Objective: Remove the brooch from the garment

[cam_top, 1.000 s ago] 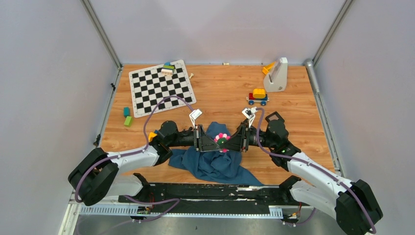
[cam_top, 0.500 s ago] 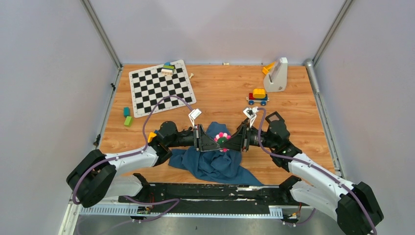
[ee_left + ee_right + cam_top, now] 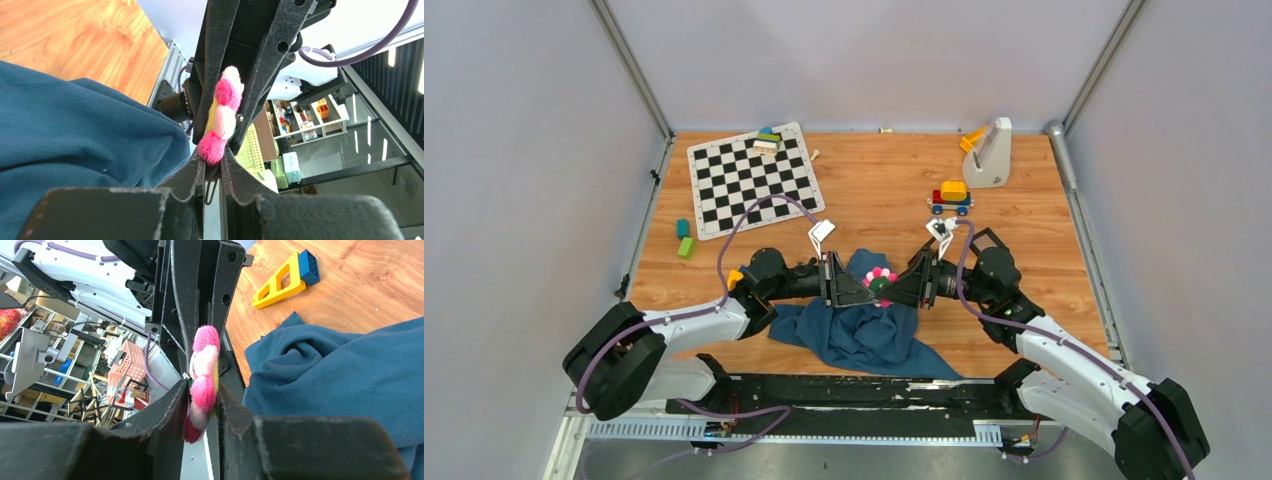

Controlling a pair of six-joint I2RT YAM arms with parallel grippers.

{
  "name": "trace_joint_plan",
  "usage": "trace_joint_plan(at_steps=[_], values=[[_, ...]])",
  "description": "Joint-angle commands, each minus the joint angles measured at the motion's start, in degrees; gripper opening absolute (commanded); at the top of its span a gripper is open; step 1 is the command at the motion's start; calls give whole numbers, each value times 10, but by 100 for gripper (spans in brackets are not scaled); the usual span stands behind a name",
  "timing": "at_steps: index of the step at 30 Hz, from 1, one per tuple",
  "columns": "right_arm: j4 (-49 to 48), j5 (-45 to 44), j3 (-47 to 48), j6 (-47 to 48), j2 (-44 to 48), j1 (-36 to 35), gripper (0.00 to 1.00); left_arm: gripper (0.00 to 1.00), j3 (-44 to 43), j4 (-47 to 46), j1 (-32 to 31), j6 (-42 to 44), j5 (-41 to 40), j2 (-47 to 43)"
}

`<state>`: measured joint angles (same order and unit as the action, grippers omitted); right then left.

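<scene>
The brooch [image 3: 879,281], a fluffy flower with pink and white petals, is held edge-on above the teal-blue garment [image 3: 864,335], which lies crumpled at the near middle of the table. My left gripper [image 3: 869,290] comes from the left and my right gripper [image 3: 891,291] from the right, and they meet tip to tip at the brooch. In the left wrist view my left gripper [image 3: 213,159] is shut on the lowest pink petal and a thin wire loop of the brooch [image 3: 222,117]. In the right wrist view my right gripper [image 3: 203,407] is shut on the brooch [image 3: 205,372], beside the garment [image 3: 350,370].
A chessboard [image 3: 752,180] with small blocks lies at the far left. Green blocks [image 3: 684,238] lie near it. A toy car [image 3: 950,197], a white stand [image 3: 990,152] and a black square frame [image 3: 984,238] are on the right. A yellow and blue piece [image 3: 282,282] lies by the garment.
My right wrist has shifted slightly to the right. Both grippers stay clamped at the brooch, and the garment has barely moved.
</scene>
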<state>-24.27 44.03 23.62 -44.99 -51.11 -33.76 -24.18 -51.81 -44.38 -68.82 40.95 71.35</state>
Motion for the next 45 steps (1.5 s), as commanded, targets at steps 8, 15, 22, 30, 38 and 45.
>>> trace_joint_plan(at_steps=[8, 15, 22, 30, 38, 45], values=[[0, -23, -9, 5, 10, 10, 27, 0, 4, -54, 6, -18, -7, -8], [-2, -20, -7, 5, 6, 10, 29, 0, 3, -51, 8, -20, -5, -9], [-3, -15, -7, 8, 6, 11, 39, 0, 2, -49, 11, -21, -6, -10], [-7, -7, -7, 9, 16, 11, 64, 0, 4, -38, 16, -19, -10, -8], [40, -40, -1, 9, 62, 25, 73, 0, 10, -9, 23, -7, -25, -10], [100, -76, 7, 10, 89, 37, 59, 0, -7, 15, 23, 14, -14, 2]])
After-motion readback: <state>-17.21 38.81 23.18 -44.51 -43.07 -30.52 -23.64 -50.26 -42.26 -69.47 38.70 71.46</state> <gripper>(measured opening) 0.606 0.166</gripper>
